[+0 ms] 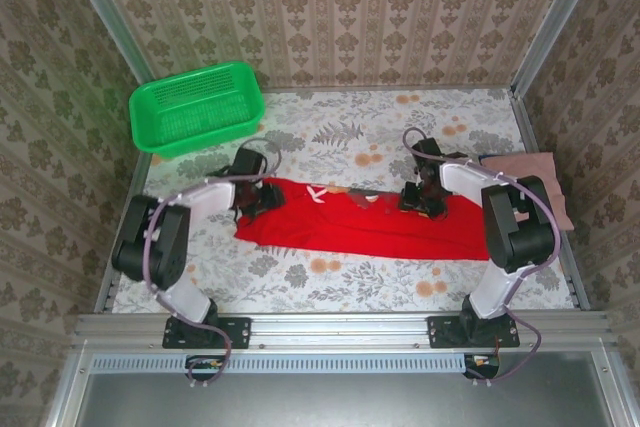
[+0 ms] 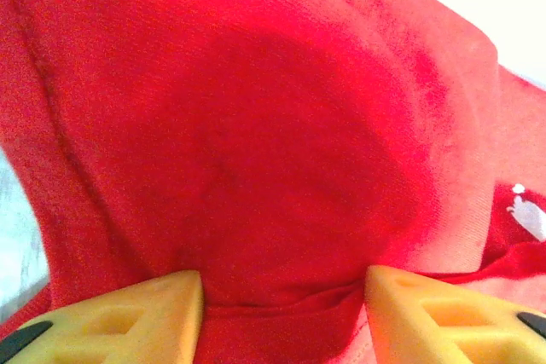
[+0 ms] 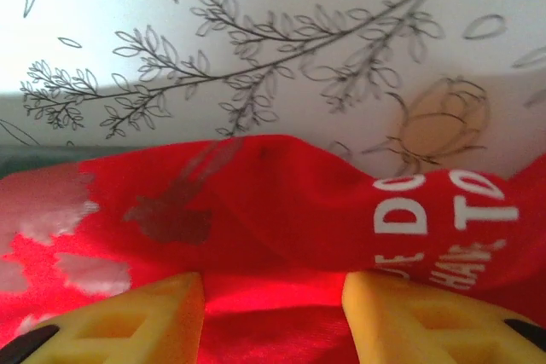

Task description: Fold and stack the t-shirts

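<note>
Soft red t-shirt lies as a long folded band across the floral desk; left tool and right tool each hold yellow fingers apart over the cloth

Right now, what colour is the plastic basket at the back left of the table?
Bright green, a mesh basket; it shows best in the top external view.

A staged test booth: wallpapered panels in aluminium framing enclose a floral-clothed table
</note>
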